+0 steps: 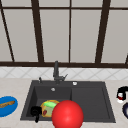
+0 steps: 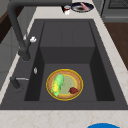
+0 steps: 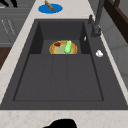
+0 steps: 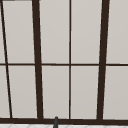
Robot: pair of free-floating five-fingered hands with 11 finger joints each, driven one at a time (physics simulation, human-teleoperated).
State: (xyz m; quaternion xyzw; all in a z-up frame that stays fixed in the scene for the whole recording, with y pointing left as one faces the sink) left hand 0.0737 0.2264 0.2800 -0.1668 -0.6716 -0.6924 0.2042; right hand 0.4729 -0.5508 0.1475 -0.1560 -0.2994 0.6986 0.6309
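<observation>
Front view showed a small white and red cup (image 1: 120,97) on the desk (image 1: 12,86) right of the sink (image 1: 90,100), with the right hand (image 1: 122,89) curled over it and seemingly gripping it. A dark plate (image 1: 125,110) sat just beside it, nearer the front. So the cup was judged not yet moved to the sink. In the sink's left basin lay a yellow plate (image 2: 67,83) bearing corn (image 2: 57,85). The left hand (image 1: 35,110) hovered at the sink's front left corner; its grip could not be told. A red ball (image 1: 67,114) sat before the sink's front edge.
</observation>
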